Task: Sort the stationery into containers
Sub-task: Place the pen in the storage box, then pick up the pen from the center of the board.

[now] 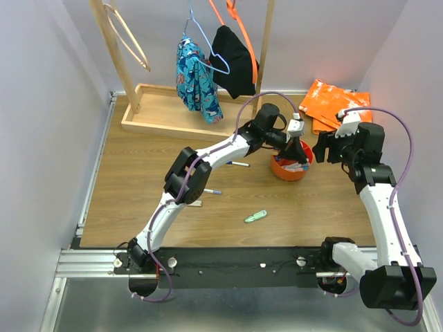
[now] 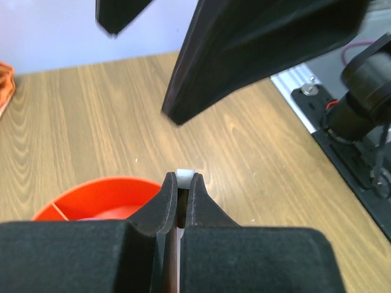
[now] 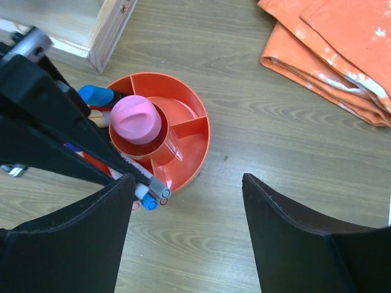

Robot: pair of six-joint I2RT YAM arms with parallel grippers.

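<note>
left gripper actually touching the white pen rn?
Touching. The left wrist view shows the left gripper closed on the white pen, jaws pressed against both its sides with no gap.

One cup (image 1: 289, 168) – one pink highlighter (image 3: 135, 119), two blue caps and several pens showing in it; two loose pens (image 1: 237, 164) (image 1: 212, 191), a third pen (image 2: 184, 174) in the left gripper (image 2: 182, 179); one mint-green piece (image 1: 255, 216); one folded orange cloth; two garments (image 1: 197, 79) – one patterned, one black; two arms (image 1: 208, 159)
</note>
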